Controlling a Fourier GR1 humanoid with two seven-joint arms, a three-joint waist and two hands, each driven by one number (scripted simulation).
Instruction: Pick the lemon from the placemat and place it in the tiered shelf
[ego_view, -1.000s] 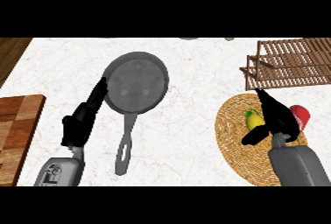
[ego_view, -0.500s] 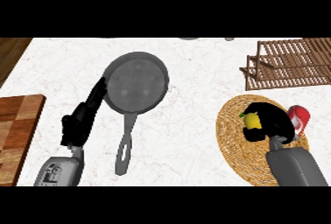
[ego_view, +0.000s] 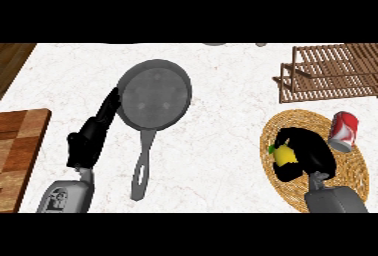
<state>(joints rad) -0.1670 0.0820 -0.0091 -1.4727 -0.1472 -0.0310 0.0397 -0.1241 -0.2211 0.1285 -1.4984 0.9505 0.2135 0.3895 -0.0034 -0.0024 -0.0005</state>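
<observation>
On the white marble counter (ego_view: 221, 125) — right hand (ego_view: 306, 155) curled round the lemon (ego_view: 284, 155) over the woven placemat (ego_view: 354, 175).

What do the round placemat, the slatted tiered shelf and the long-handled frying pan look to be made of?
The round tan woven placemat looks like wicker or straw: concentric braided rings show. The brown slatted tiered shelf looks like stained wood, with thin parallel bars. The dark grey frying pan looks like matte cast iron or coated metal, with a dull speckled surface; which one is unclear.
</observation>
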